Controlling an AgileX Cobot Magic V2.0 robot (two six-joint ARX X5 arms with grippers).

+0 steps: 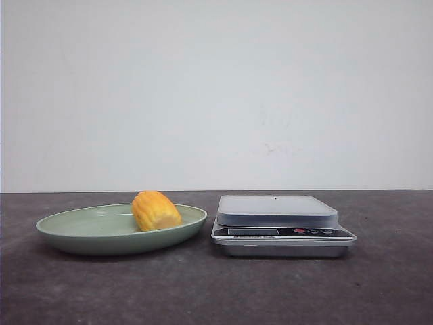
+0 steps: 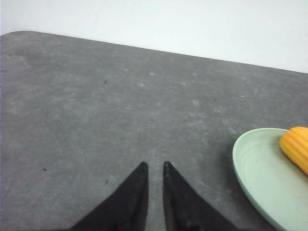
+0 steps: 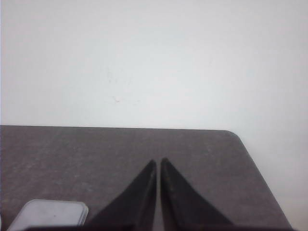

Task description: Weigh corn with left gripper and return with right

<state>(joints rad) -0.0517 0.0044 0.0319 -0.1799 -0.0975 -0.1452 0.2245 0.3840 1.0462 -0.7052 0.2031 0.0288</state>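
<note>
The corn (image 1: 156, 210), a stubby yellow-orange cob piece, lies in a pale green plate (image 1: 81, 233) left of a silver kitchen scale (image 1: 281, 227). Neither arm shows in the front view. In the left wrist view my left gripper (image 2: 154, 166) is shut and empty over bare grey table, with the plate (image 2: 260, 173) and the corn (image 2: 296, 147) off to one side. In the right wrist view my right gripper (image 3: 158, 162) is shut and empty above the table, with a corner of the scale's platform (image 3: 50, 211) beside it.
The dark grey table (image 1: 216, 291) ends at a white wall behind. The table's far rounded corner (image 3: 233, 134) shows in the right wrist view.
</note>
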